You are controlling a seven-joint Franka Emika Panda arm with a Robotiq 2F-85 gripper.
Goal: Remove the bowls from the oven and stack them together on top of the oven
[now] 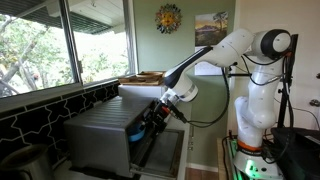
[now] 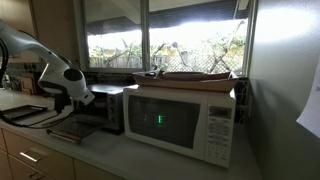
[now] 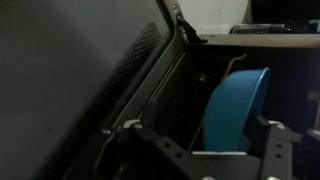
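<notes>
The grey oven (image 1: 98, 135) stands on the counter with its front door dropped open; it also shows in an exterior view (image 2: 108, 108). My gripper (image 1: 155, 117) is at the oven's open front, also seen in an exterior view (image 2: 76, 100). In the wrist view the blue bowl (image 3: 238, 100) sits inside the dark oven cavity, appearing on edge because the picture is turned. It lies between my spread fingers (image 3: 200, 150), close to the right-hand finger. The gripper looks open. The pink-lilac bowl is hidden.
A white microwave (image 2: 180, 122) stands beside the oven with a flat wooden tray (image 2: 195, 76) on top. Windows and a dark tiled wall (image 1: 40, 110) run behind the counter. The oven's door edge and hinge (image 3: 150, 70) are close to my fingers.
</notes>
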